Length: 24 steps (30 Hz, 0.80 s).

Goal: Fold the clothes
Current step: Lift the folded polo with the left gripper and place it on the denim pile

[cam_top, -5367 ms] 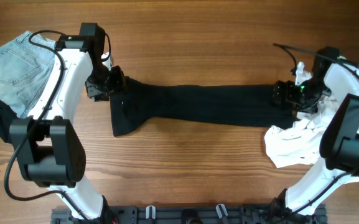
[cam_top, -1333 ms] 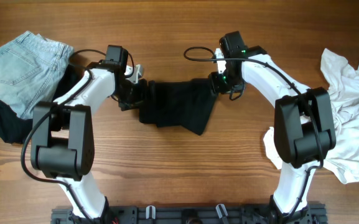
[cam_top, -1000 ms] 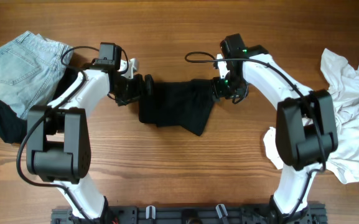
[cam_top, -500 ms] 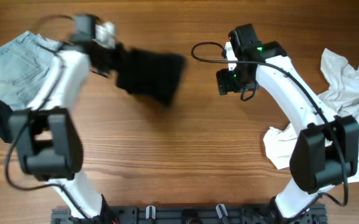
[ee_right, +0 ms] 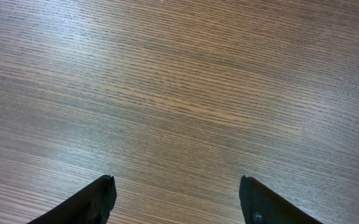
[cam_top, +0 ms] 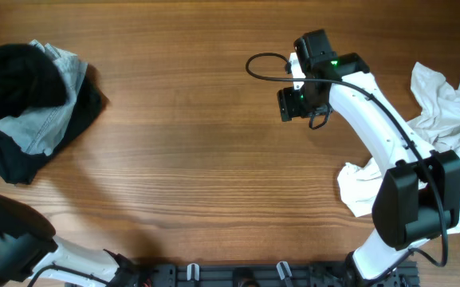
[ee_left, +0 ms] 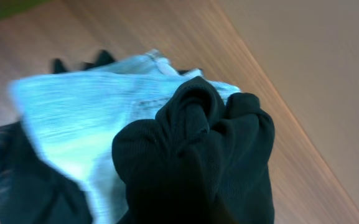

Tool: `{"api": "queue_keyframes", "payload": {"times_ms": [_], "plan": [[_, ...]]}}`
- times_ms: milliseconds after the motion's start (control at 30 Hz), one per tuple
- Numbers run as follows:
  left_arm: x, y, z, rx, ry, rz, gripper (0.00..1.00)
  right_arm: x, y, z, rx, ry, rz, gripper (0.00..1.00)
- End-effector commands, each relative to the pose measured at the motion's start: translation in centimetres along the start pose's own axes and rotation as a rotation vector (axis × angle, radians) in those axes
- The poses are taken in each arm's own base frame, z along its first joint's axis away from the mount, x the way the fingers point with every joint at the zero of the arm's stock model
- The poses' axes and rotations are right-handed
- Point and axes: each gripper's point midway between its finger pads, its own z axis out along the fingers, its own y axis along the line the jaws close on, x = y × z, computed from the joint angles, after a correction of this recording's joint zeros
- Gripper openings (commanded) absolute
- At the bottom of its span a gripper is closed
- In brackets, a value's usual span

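Black garment [cam_top: 14, 64] is held bunched above jeans [cam_top: 48, 127] at the bench's [cam_top: 214, 167] left edge; white clothes [cam_top: 445, 112] heap at right. Right tool [ee_right: 176, 185] hangs spread open over bare wood between them; left tool unseen

The light is bright and even, with a soft shine on the desk [ee_right: 179, 74]. The left wrist picture is blurry, smearing the black cloth [ee_left: 198, 162].

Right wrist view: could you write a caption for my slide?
Right gripper, jaws open, above the wooden table.
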Motion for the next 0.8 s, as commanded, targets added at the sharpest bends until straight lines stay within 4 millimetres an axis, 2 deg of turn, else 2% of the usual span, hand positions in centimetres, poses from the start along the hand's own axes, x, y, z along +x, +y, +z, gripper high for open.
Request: {"api": "queue_keyframes", "payload": {"times_ms": [0, 33, 67, 100, 133, 167, 233, 300, 333, 367, 433, 467, 500, 567, 633, 667, 733, 767], "plan": [[-0.1, 5.4, -0.4, -0.152, -0.018, -0.051, 0.04, -0.9, -0.2, -1.5, 0.014, -0.047, 0.01, 0.69], [0.2, 6.4, -0.3, -0.182, -0.014, -0.061, 0.06, -0.9, -0.3, -1.5, 0.014, -0.045, 0.011, 0.7], [0.6, 7.4, -0.2, -0.211, -0.006, -0.072, 0.23, -0.8, -0.3, -1.5, 0.014, -0.044, 0.01, 0.7], [1.2, 8.3, 0.0, -0.235, 0.007, -0.085, 0.54, -0.8, -0.3, -1.5, 0.014, -0.044, 0.01, 0.7], [1.7, 9.0, 0.2, -0.249, 0.019, -0.096, 1.0, -0.8, -0.3, -1.5, 0.014, -0.044, 0.01, 0.7], [1.7, 9.3, 0.1, -0.252, 0.016, -0.129, 1.0, -0.8, -0.3, -1.5, 0.014, -0.042, 0.01, 0.7], [0.7, 8.2, -0.8, -0.212, -0.025, -0.168, 1.0, -0.7, -0.3, -1.5, 0.015, -0.039, 0.01, 0.7], [-1.9, 5.9, -4.1, -0.174, -0.124, -0.131, 1.0, -0.8, -0.3, -1.5, 0.015, -0.042, 0.005, 0.71], [-3.3, 3.9, -6.7, -0.136, -0.189, -0.105, 1.0, -0.8, -0.3, -1.5, 0.015, -0.042, -0.001, 0.71], [-3.8, 2.0, -8.2, -0.078, -0.223, -0.078, 1.0, -0.8, -0.3, -1.5, 0.014, -0.043, -0.002, 0.71], [-3.5, -2.4, -10.3, 0.076, -0.232, -0.022, 1.0, -1.0, -0.2, -1.5, 0.013, -0.052, -0.001, 0.72], [-2.6, -3.8, -10.1, 0.113, -0.197, -0.011, 1.0, -1.1, -0.2, -1.5, 0.013, -0.054, -0.001, 0.72], [-1.5, -4.3, -9.1, 0.113, -0.151, -0.012, 1.0, -1.0, -0.2, -1.5, 0.013, -0.051, 0.0, 0.72], [1.0, -4.6, -5.6, 0.116, -0.048, -0.018, 1.0, -0.7, -0.3, -1.5, 0.014, -0.039, 0.001, 0.72], [3.4, -3.7, -1.6, 0.101, 0.055, -0.039, 1.0, -0.5, -0.3, -1.4, 0.015, -0.029, 0.001, 0.72], [5.4, -2.3, 1.4, 0.08, 0.135, -0.067, 1.0, -0.3, -0.3, -1.4, 0.016, -0.022, 0.002, 0.72], [8.0, -0.3, 4.8, 0.049, 0.227, -0.106, 1.0, -0.2, -0.3, -1.4, 0.017, -0.018, 0.002, 0.71], [10.3, 1.7, 7.3, 0.021, 0.3, -0.143, 1.0, -0.2, -0.3, -1.4, 0.017, -0.018, 0.002, 0.72]]}}
